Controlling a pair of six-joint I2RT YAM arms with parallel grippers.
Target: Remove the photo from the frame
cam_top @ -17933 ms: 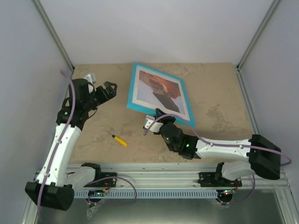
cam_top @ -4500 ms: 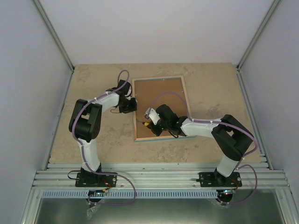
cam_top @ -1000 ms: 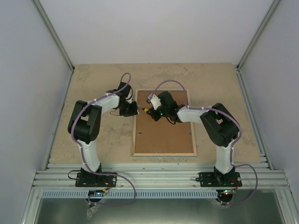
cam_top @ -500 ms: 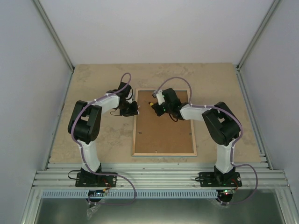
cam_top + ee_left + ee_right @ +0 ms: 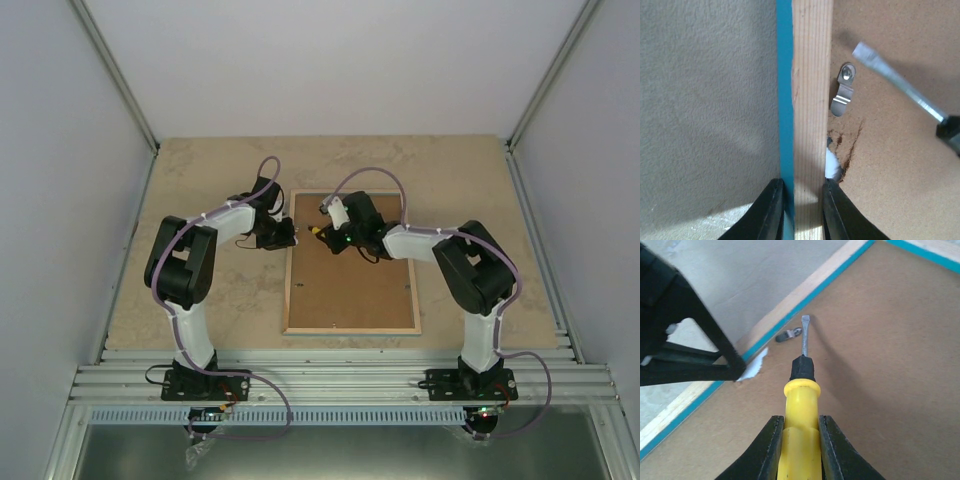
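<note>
The frame (image 5: 351,328) lies face down on the table, its light wood back and plain brown backing board (image 5: 350,285) facing up. The photo is hidden underneath. My left gripper (image 5: 289,234) is shut on the frame's left rail (image 5: 812,100), one finger on the turquoise outer edge (image 5: 785,100) and the other on the inner side. My right gripper (image 5: 801,440) is shut on a yellow-handled screwdriver (image 5: 801,405). Its blade tip (image 5: 805,320) hovers close to a small metal clip (image 5: 789,334) on the backing board, beside the left rail.
The board is torn next to the left fingers, and a white patch (image 5: 832,165) shows there. The two arms meet over the frame's far left corner. Grey walls and metal posts (image 5: 115,75) close in the table, and an aluminium rail (image 5: 330,375) runs along the near edge.
The right gripper swung the screwdriver toward the frame's far edge, then back toward the clip at the left rail. The left gripper has just closed on the rail.
</note>
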